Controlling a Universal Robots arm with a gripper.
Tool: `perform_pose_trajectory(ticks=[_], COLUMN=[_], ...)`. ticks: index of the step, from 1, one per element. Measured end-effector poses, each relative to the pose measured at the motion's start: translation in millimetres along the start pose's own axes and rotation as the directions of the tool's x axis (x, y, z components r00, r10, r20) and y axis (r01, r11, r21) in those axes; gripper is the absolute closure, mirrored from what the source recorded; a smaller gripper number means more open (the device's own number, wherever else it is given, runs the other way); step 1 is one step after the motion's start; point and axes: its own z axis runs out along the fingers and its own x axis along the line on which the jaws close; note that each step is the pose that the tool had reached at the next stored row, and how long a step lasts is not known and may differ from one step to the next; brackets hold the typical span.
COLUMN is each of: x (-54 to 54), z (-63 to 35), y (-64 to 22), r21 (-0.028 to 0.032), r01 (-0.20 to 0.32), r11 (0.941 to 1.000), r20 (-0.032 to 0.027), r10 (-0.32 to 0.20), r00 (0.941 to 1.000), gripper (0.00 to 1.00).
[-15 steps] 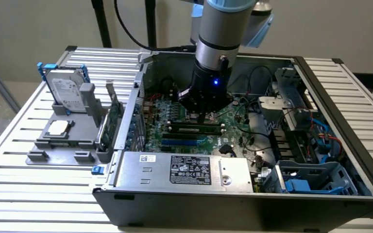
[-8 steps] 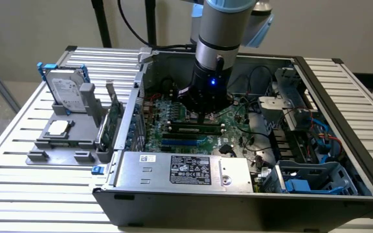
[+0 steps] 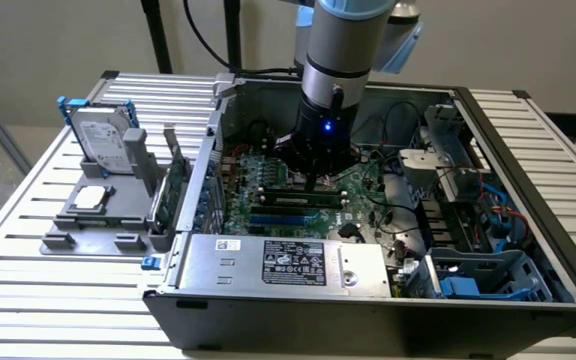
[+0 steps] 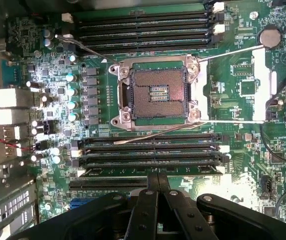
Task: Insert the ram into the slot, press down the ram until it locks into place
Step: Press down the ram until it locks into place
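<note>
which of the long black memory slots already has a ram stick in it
The slot directly under the gripper, nearest the blue slot; it carries the green ram. The other black slots are bare.

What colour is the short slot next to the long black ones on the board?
Blue: the short slot, clearest in the exterior view.

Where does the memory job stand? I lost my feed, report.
Gripper shut, pressing down on the ram. Ram lying along the slot on the board. Nothing in the way.
</note>
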Motion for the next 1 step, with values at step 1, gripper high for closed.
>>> perform_pose_trajectory(ticks=[1], x=[0.0], z=[0.0], y=[0.0], r21=[0.0], r01=[0.0], r11=[1.0], r20=[0.0], r10=[0.0], r00=[1.0], gripper=[0.89])
